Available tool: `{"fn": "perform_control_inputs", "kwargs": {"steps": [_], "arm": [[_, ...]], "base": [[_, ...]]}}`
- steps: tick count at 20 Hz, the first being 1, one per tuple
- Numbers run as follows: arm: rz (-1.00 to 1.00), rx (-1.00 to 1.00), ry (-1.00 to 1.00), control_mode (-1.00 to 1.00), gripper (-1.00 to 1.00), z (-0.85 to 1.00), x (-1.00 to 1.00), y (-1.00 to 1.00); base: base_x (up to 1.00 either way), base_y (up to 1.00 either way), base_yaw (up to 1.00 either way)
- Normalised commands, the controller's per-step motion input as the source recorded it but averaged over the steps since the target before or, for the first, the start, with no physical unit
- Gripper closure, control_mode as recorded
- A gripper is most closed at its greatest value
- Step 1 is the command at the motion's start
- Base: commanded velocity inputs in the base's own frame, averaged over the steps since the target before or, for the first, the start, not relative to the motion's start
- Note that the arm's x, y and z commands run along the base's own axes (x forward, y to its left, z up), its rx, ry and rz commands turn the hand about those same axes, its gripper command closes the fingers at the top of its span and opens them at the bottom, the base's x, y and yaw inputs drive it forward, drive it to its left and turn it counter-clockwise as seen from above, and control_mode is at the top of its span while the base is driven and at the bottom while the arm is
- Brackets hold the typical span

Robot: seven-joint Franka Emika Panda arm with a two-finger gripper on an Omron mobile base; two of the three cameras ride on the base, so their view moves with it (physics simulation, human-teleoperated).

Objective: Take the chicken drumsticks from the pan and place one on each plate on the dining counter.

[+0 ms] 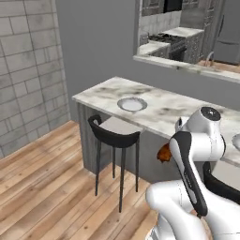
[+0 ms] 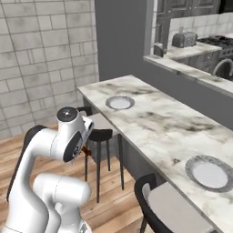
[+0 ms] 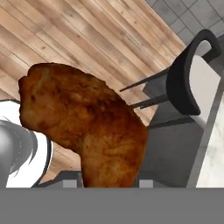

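Note:
A reddish-brown chicken drumstick [image 3: 83, 127] looms large in the hand view, and my gripper [image 3: 108, 183] is shut on its lower end. Its tip pokes out behind the arm [image 1: 164, 153], below the edge of the dining counter [image 1: 164, 112] and over the wooden floor. It shows as a sliver in the right base view [image 2: 84, 150]. Two plates lie bare on the dining counter [image 2: 154, 123]: the far one [image 1: 132, 104] [image 2: 120, 102] and the near one [image 2: 210, 174], which is cut off by the frame edge [image 1: 237, 140]. The pan is out of view.
A black-backed stool [image 1: 115, 135] [image 2: 98, 134] [image 3: 188, 78] stands under the counter's far end, and another stool [image 2: 159, 205] stands under the near end. Left of the counter is a brick wall [image 1: 28, 70]. Behind the counter a pass-through opens on the kitchen [image 1: 187, 33].

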Motion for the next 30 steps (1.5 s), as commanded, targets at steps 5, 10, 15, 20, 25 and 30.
{"fn": "perform_control_inputs", "kwargs": {"steps": [5,10,15,20,25,30], "arm": [[0.00,0.00,0.00,1.00,1.00,0.00,0.00,0.00],[0.00,0.00,0.00,1.00,1.00,0.00,0.00,0.00],[0.00,0.00,0.00,1.00,1.00,0.00,0.00,0.00],[0.00,0.00,0.00,1.00,1.00,0.00,0.00,0.00],[0.00,0.00,0.00,1.00,1.00,0.00,0.00,0.00],[-0.02,0.00,-0.04,-1.00,1.00,0.00,0.28,-0.02]], "base": [[0.57,0.42,0.00],[0.63,0.02,0.00],[0.65,0.00,0.00],[0.70,0.00,0.00],[0.58,0.00,0.00],[0.19,0.00,0.00]]}}
